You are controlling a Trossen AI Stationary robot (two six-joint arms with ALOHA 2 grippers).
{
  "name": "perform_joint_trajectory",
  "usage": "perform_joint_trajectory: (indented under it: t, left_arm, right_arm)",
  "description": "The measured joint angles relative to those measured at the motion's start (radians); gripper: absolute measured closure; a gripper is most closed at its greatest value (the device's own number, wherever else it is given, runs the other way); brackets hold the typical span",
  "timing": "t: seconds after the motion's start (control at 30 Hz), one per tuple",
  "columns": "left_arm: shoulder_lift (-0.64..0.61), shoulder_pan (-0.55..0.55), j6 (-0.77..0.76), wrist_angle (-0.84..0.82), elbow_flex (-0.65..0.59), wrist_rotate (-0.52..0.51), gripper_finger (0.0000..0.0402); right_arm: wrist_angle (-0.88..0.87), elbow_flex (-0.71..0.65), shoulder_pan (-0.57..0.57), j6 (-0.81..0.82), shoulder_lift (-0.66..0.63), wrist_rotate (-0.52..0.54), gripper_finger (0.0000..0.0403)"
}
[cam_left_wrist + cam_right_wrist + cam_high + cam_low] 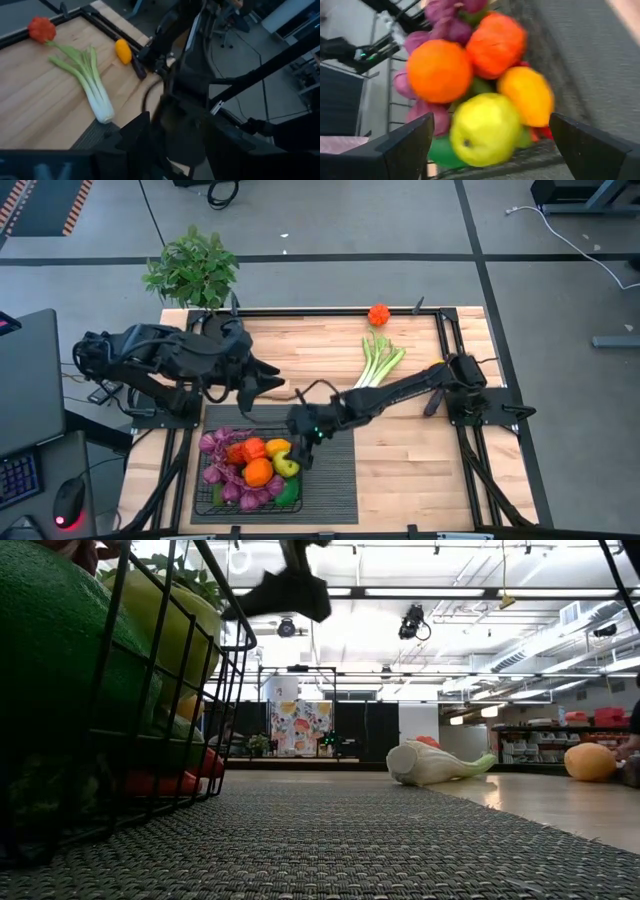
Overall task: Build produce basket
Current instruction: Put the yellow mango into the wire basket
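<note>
The left claw [268, 377] hangs over the far edge of the ribbed mat [335, 470], its dark fingers partly apart; whether anything sits between them cannot be told. Beyond it, at the counter's far left corner, stands a leafy potted plant [192, 268].

Below and nearer than that claw lies the basket [212, 498], a shallow square of thin black wire mesh resting on the mat's woven, corded surface. It is heaped with produce: knobbly purple onions [216, 448] along its left side and front, a smooth round orange [258, 472] in the middle, a glossy red-orange pepper [253, 449] behind it, a yellow-orange fruit [277, 447] and a waxy yellow-green apple [287, 467] toward the right rim, with a smooth green piece [288, 494] at the front corner.

The right claw [305, 435] hovers just above the basket's right rim, its two flat dark fingers [402, 145] spread wide with nothing between them; the apple [485, 130] and orange [439, 71] sit directly ahead of it.

Farther right, beyond that claw on the pale wood-plank counter [420, 460], a long leek [378, 362] lies with white stalk and fanned green leaves, and a crinkled red pepper [378, 314] rests just at its leafy tip. A small yellow oval fruit [123, 51] lies near the counter's black frame.
</note>
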Motion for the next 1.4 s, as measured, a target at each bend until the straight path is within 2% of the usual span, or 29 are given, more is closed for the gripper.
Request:
perform_joint_trajectory:
  t: [0.3,0.47,0.57,0.7,0.93,1.13,1.23,1.4]
  left_arm:
    - [0.074,-0.021,-0.059,0.007,0.000,-0.014,0.0229]
    - [0.110,-0.019,-0.057,0.030,0.000,-0.016,0.0230]
    - [0.120,-0.012,-0.055,0.041,0.000,-0.033,0.0230]
    - [0.137,-0.012,-0.047,0.056,-0.001,-0.118,0.0230]
    - [0.173,-0.003,-0.030,0.137,0.000,-0.245,0.0230]
    - [0.198,-0.003,-0.009,0.224,-0.001,-0.246,0.0230]
    - [0.201,-0.003,-0.003,0.224,-0.001,-0.244,0.0230]
    - [0.200,-0.002,0.028,0.229,0.000,-0.171,0.0230]
  right_arm:
    - [-0.095,0.000,-0.073,-0.112,-0.135,-0.016,0.0006]
    - [-0.256,0.000,-0.100,-0.193,-0.203,-0.012,0.0007]
    - [-0.377,0.000,-0.115,-0.260,-0.224,0.027,0.0007]
    - [-0.476,0.000,-0.143,-0.364,-0.238,0.043,0.0007]
    - [-0.602,-0.027,-0.200,-0.434,-0.238,0.039,0.0007]
    - [-0.648,-0.085,-0.251,-0.437,-0.238,0.043,0.0007]
    - [-0.693,-0.105,-0.277,-0.427,-0.239,0.087,0.0007]
    - [-0.699,-0.168,-0.323,-0.384,-0.274,0.136,0.0007]
